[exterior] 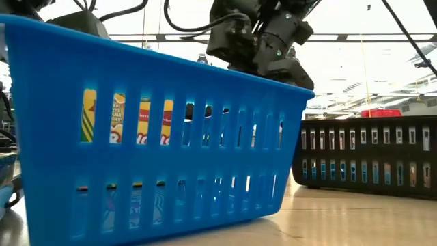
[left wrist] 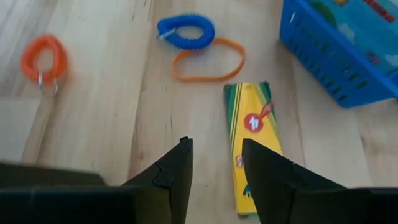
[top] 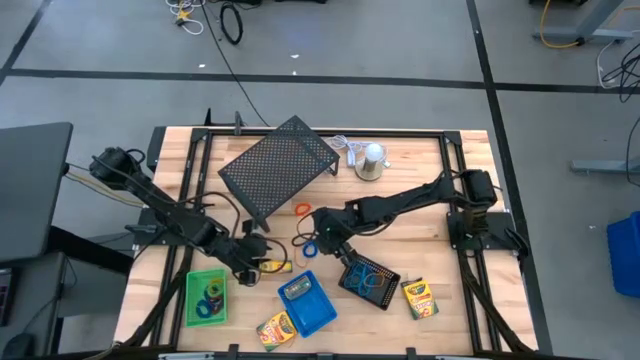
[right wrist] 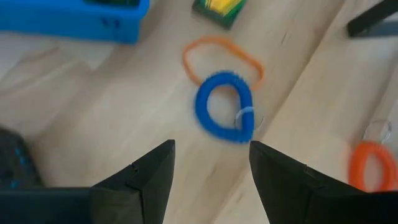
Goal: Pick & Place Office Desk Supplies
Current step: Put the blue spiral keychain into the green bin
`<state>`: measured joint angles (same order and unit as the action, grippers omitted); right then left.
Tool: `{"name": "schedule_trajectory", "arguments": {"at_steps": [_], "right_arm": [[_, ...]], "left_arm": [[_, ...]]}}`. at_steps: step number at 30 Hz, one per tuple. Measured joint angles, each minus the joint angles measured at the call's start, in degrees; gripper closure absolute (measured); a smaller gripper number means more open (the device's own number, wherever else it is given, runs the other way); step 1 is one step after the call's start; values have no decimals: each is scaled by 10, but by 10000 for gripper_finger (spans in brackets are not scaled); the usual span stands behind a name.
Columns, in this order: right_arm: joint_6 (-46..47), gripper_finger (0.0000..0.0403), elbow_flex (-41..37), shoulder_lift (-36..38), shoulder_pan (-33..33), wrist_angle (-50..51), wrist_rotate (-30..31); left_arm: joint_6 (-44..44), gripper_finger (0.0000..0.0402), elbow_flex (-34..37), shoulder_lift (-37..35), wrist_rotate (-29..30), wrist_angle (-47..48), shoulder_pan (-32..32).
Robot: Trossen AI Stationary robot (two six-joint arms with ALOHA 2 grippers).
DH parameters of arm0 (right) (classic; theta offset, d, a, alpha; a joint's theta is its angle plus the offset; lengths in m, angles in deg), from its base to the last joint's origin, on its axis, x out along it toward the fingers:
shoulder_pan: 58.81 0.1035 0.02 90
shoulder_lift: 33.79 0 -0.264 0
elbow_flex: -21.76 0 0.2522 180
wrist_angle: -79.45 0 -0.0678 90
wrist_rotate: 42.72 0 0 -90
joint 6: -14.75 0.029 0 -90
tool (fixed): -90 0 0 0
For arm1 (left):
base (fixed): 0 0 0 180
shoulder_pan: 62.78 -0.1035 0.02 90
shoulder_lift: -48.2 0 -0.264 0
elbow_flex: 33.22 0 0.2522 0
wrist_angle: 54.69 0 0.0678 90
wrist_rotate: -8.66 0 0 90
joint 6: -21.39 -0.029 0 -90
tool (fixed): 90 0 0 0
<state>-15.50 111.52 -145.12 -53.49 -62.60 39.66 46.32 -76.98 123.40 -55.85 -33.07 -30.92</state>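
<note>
My left gripper [left wrist: 216, 142] [top: 258, 262] stands open near the table's front, left of centre. A yellow-green crayon box [left wrist: 252, 143] [top: 276, 266] lies flat on the wood just beside and partly behind one of its fingers. My right gripper [right wrist: 211, 144] [top: 320, 238] hovers open over a blue coiled loop [right wrist: 224, 115] [top: 308, 248], which lies on the table next to a thin orange loop [right wrist: 224, 59]. An orange coiled loop [right wrist: 372, 163] [top: 303, 209] lies farther back. The blue tray [top: 318, 312] [exterior: 157, 137] holds a grey-green pack [exterior: 116, 116].
A green tray [top: 192, 300] with loops stands at the front left, and a black mesh tray [top: 368, 280] with loops at the front right. Loose crayon boxes [top: 276, 328] [top: 419, 297] lie near the front edge. The large black mesh rack [top: 280, 165] and silver dome [top: 370, 160] occupy the back.
</note>
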Motion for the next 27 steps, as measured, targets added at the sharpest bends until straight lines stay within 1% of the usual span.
{"name": "schedule_trajectory", "arguments": {"at_steps": [3,7,10,14,20,27], "right_arm": [[-9,187,0,1,-10,-17,-2],[-19,188,0,3,-21,-23,-2],[-25,188,0,4,-25,-22,-4],[-27,188,0,4,-27,-22,-4],[-43,188,0,4,-26,-18,-4],[-51,188,0,-4,-29,-22,-65]], "left_arm": [[24,251,0,0,-7,23,0],[38,250,0,0,-50,25,0],[47,250,0,0,-53,23,-2],[58,250,0,0,-79,18,-17],[58,250,0,0,-90,5,-23],[58,250,0,1,-80,5,-23]]}}
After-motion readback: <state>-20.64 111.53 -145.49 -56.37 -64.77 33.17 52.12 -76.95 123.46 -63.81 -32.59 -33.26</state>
